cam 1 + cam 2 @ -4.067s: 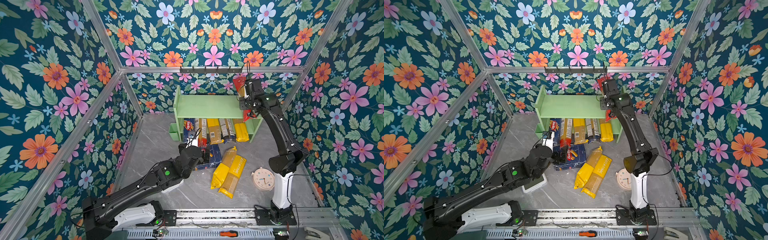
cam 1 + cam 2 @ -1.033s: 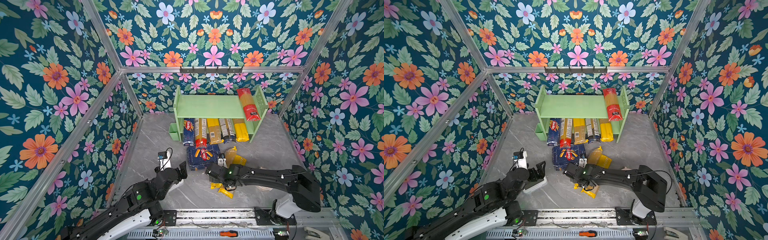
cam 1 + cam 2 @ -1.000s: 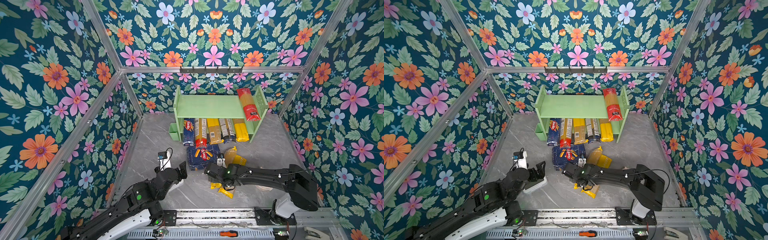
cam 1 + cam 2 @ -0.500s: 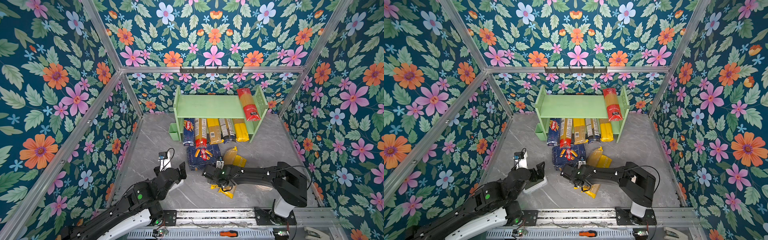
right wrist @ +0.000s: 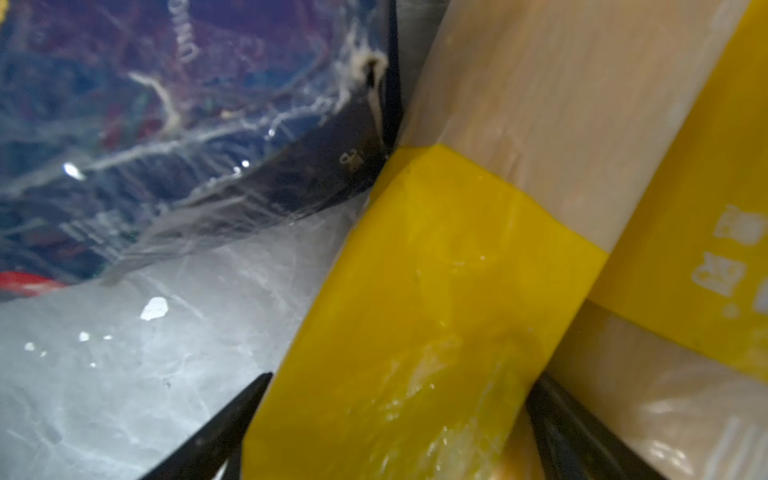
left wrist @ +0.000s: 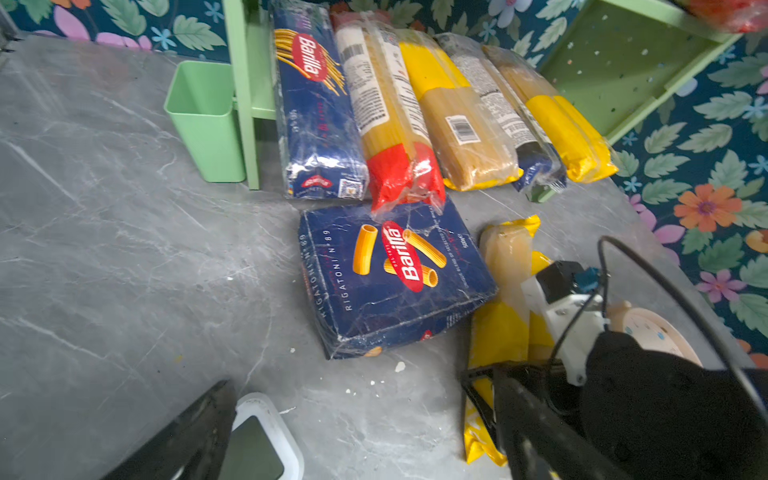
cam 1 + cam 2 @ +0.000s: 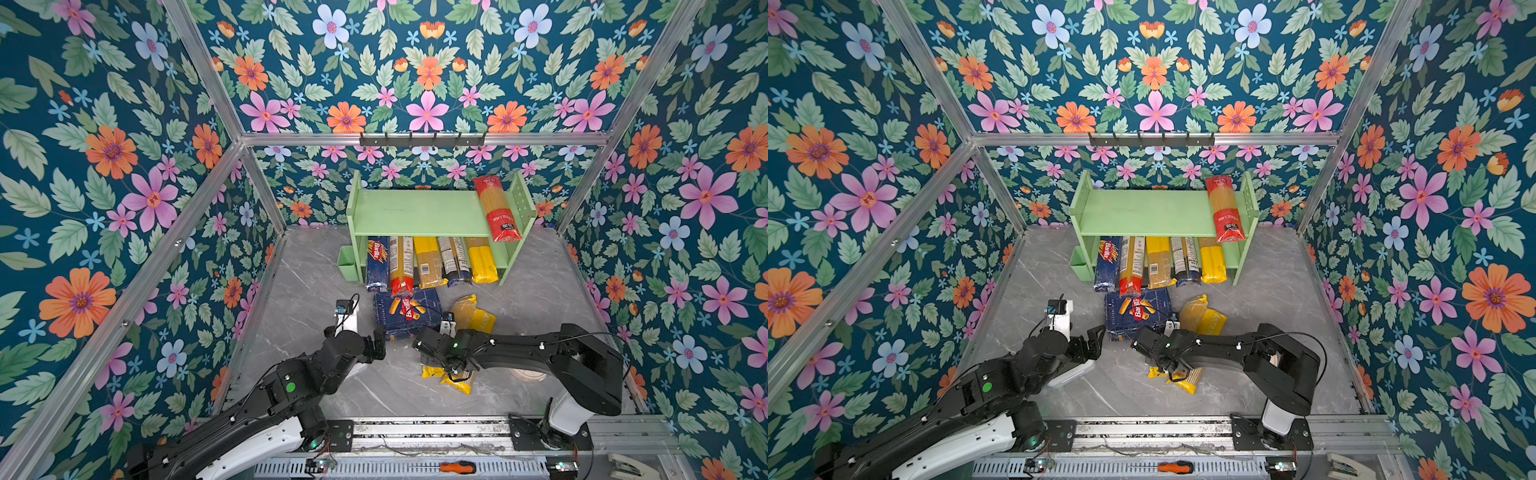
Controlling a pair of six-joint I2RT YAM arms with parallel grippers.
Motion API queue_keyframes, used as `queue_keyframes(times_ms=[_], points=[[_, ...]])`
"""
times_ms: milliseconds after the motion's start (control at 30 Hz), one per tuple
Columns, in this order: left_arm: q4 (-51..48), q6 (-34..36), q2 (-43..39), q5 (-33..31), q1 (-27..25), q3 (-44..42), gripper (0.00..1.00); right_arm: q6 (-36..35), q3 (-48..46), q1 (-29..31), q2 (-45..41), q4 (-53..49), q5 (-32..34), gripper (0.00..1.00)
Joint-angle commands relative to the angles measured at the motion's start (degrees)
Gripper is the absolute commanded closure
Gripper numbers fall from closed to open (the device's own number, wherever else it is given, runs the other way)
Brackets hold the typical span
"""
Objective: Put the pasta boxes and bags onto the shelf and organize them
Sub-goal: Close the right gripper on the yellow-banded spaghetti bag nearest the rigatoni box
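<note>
Right claw [image 5: 399, 399] straddles a yellow-banded clear spaghetti bag [image 5: 457, 249].

1. My right arm covers the middle of the two clear plastic spaghetti bags with yellow bands [image 7: 473, 316] on the grey marbled tabletop [image 7: 316, 266]; only their ends show in both top views.
2. A pale round dial [image 6: 654, 330] towards the tabletop's near right corner sits mostly under that arm; it is a clock.
3. A white slab with a dark panel [image 6: 255, 446] is cut off by the left wrist view's edge and lies largely beneath my left arm in both top views.
4. The upper board of the pale green two-tier shelf [image 7: 415, 210] hides the far ends of the packs on the lower tier [image 7: 428, 262].
5. In the right wrist view my right gripper [image 5: 399, 399] shows only two black fingertips [image 5: 216, 440], and the lettering on the wide dark blue Barilla box [image 5: 166, 145] is too blurred to read.
</note>
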Motion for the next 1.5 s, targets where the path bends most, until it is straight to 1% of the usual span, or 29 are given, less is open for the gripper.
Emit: queue_keyframes(times_ms=[0, 67, 200, 467, 600, 733, 833, 967, 1200, 1400, 1467], points=[[3.9, 4.0, 1.5, 5.4, 0.1, 0.6, 0.0, 1.7, 0.2, -0.2, 1.2, -5.5, -0.8, 0.06], [5.0, 4.8, 2.5, 6.8, 0.1, 0.7, 0.0, 1.8, 0.1, -0.2, 1.3, -5.7, -0.7, 0.06], [6.0, 5.3, 3.3, 7.1, 0.1, 0.8, 0.0, 1.9, 0.7, -0.2, 2.6, -6.1, -0.9, 0.06], [4.7, 5.7, 1.7, 5.8, 0.1, 1.0, 0.0, 2.5, 1.4, 1.1, 5.1, -4.5, -2.5, 0.07], [3.5, 5.6, 0.7, 4.9, 0.1, 1.3, 0.0, 2.4, 1.4, 1.1, 5.8, -3.8, -3.1, 0.1], [1.9, 5.5, -0.4, 4.0, 0.1, 1.4, 0.0, 2.9, 0.8, 1.5, 5.4, -3.3, -3.1, 0.16], [1.5, 5.3, -1.7, 3.7, 0.1, 1.1, 0.0, 3.4, 0.6, 1.7, 5.8, -3.5, -3.1, 0.28], [1.3, 5.2, -2.8, 3.3, 0.1, 0.9, 0.0, 3.6, -0.4, 2.3, 5.6, -2.4, -3.8, 0.33], [0.6, 5.0, -3.7, 3.5, 0.1, 0.9, 0.0, 5.4, -2.5, 2.9, 3.3, -3.6, -2.6, 0.47], [0.4, 5.0, -3.8, 3.1, 0.1, 1.0, 0.0, 5.5, -3.0, 3.0, 0.7, -5.7, -1.3, 0.52], [0.5, 5.0, -3.6, 3.0, 0.1, 1.1, 0.0, 5.4, -3.0, 3.0, 0.0, -6.5, -0.7, 0.55]])
